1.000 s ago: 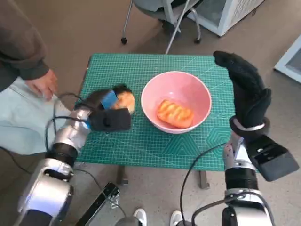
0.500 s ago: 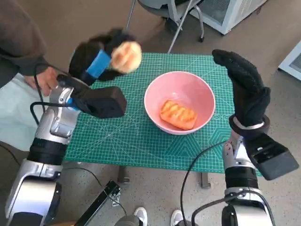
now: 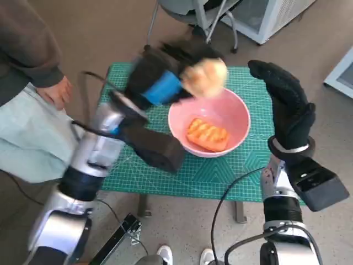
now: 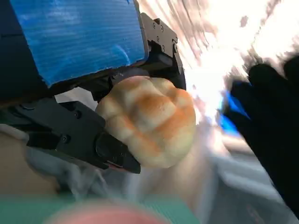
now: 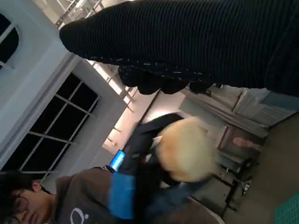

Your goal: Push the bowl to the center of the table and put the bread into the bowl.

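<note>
Holding a round bun over the bowl's far-left rim

Gripping a pale, round bread roll (image 3: 205, 78), golden-brown on its scored, lobed top, in the left hand (image 3: 165, 74): black fingers (image 4: 112, 151) wrapping around the roll from below and behind, blue-taped back showing beside it in the left wrist view. Reaching up and across the tabletop (image 3: 220, 171) with the pale left forearm, the hand raised well above the green cutting mat and blurred in the head view. Hanging the roll just over the far-left rim of the pink bowl (image 3: 234, 141), apart from it, not inside it.

Sitting near the middle of the tabletop, the bowl, holding a second piece of bread (image 3: 207, 134): oblong, orange-brown, glossy, with ridges across its top, lying on the bowl's floor.

Standing upright at the right edge of the tabletop, the right hand (image 3: 285, 105) in its black knitted glove, fingers extended and close together, holding nothing, just beside the bowl's right rim, apart from it.

Showing at the left of the head view, a person's sleeve (image 3: 27, 49) and hand (image 3: 54, 93), near the tabletop's left edge.
</note>
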